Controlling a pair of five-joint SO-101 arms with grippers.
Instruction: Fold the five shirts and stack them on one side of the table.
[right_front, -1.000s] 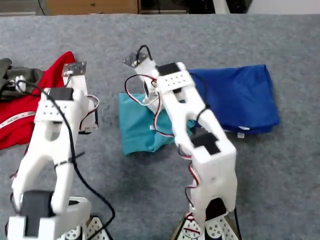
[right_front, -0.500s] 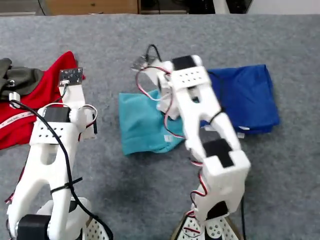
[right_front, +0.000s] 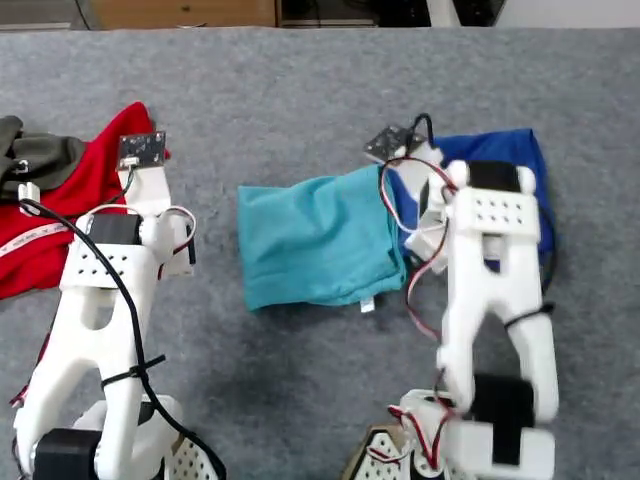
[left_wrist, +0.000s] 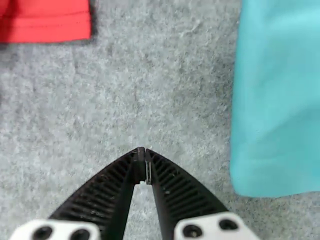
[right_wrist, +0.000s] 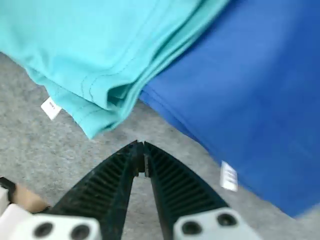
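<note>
Near strip: the grey felt tabletop (right_front: 300, 380) lies bare between the two arm bases.
Right gripper: the right gripper (right_wrist: 140, 159) has its jaws pressed together on nothing. It hangs over felt just beside the teal shirt's near right corner.
Left gripper: the left gripper (left_wrist: 142, 162) is likewise clenched and empty, over bare felt between the red and teal cloth.
Task piece: the teal folded cloth shirt (right_front: 315, 240) lies mid-table as a flat rectangle, long axis running left to right.
Key relation: the teal shirt's right end overlaps the blue folded cloth shirt (right_front: 495, 146). The right arm is judged nearer, and that corner is the likely hold.
Stack side: the blue shirt lies toward the right edge, partly under the right arm.
Unfolded stock: the red crumpled cloth shirt (right_front: 90, 175) and the dark olive garment (right_front: 40, 155) lie at the left edge.
Open room: a broad felt band runs along the far edge.
</note>
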